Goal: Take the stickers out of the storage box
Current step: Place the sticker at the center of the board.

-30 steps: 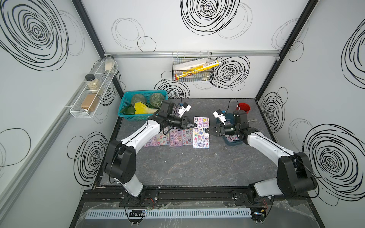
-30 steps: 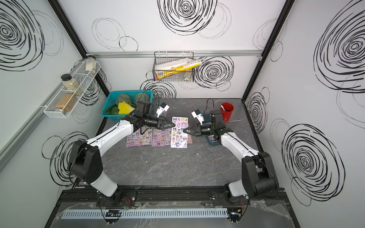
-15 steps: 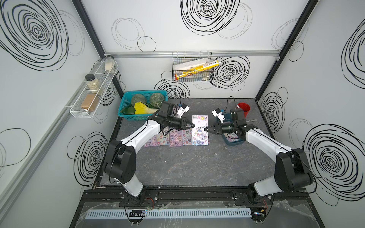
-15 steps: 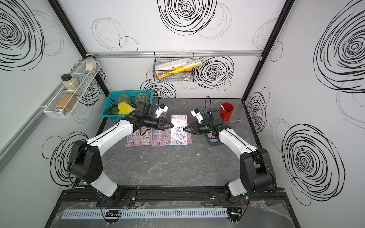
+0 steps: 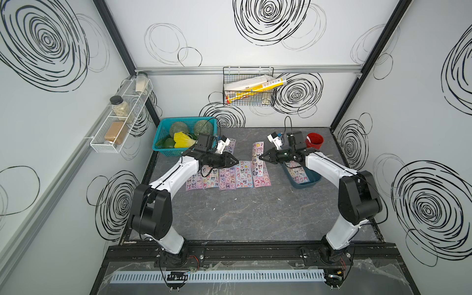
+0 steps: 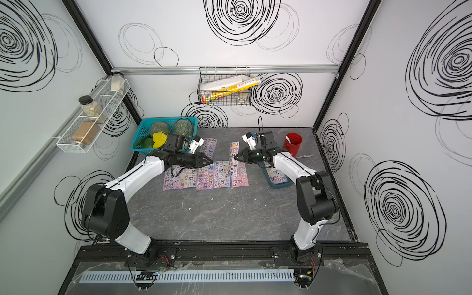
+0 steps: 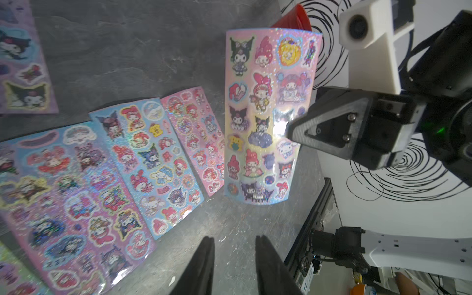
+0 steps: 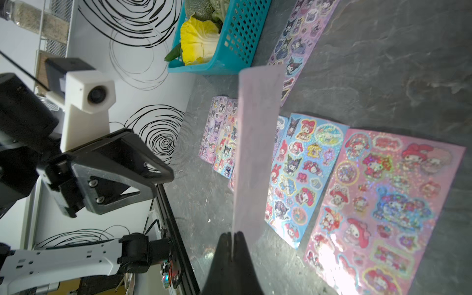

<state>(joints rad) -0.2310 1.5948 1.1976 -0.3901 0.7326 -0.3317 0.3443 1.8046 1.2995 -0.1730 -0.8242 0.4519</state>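
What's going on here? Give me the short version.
The right hand is shut on one sticker sheet, holding it on edge above the table, between the two arms. The left hand faces it, open and not touching it. A row of sheets lies flat on the table, and a single sheet lies by the blue basket. More stickers lie in the storage box, so the job isn't finished.

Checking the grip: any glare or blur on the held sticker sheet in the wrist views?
Left wrist view: white glare on the held sheet at the right gripper, print otherwise sharp. Right wrist view: its back is blurred; glare whitens the nearest pink sheet.
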